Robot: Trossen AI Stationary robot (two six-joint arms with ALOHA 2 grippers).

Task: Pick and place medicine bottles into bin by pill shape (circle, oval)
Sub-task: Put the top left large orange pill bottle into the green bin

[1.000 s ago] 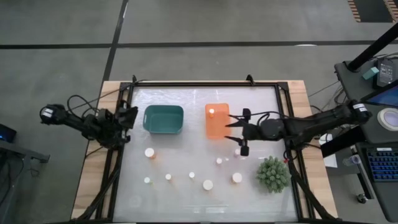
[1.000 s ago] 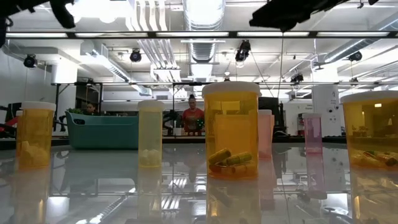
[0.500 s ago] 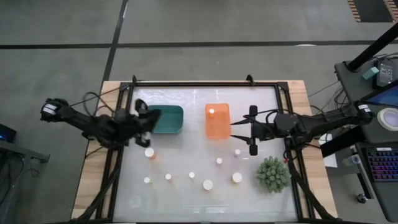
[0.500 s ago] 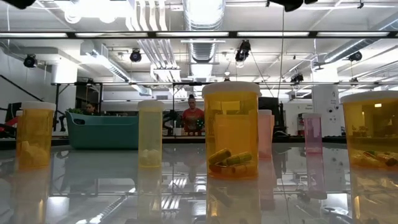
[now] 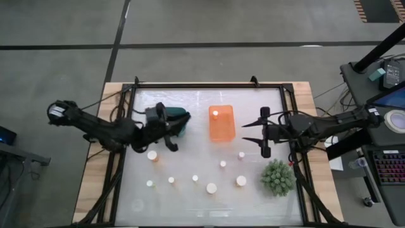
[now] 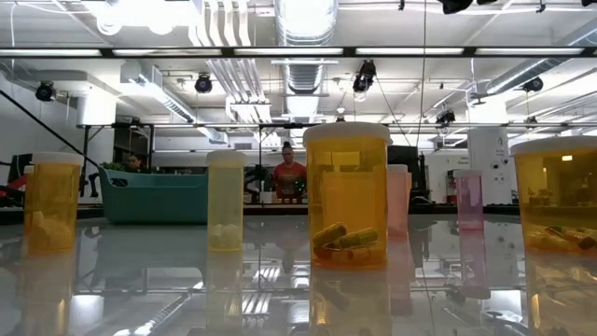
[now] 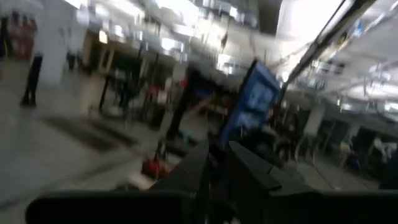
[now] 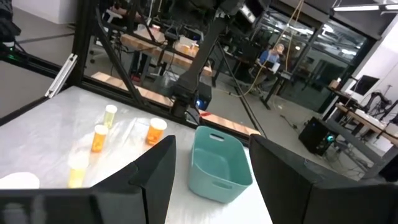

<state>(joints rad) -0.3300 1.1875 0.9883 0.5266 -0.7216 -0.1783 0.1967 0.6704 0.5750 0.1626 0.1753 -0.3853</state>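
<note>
No readable labels on medicine bottles [image 5: 211,188]. Left end effector [image 5: 169,130] pinched narrow over teal bin's [image 5: 181,114] 3 o'clock; right end effector [image 5: 253,132] wide, empty.

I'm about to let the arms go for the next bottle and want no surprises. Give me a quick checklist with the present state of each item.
1. Right gripper open and empty, beside the orange bin: ok.
2. Left gripper shut, over the teal bin; whether it holds anything: cannot tell.
3. Bottles standing upright, spaced apart on the table: ok.
4. One bottle already in the orange bin: ok.
5. Plant apart from the nearest bottle: ok.
</note>
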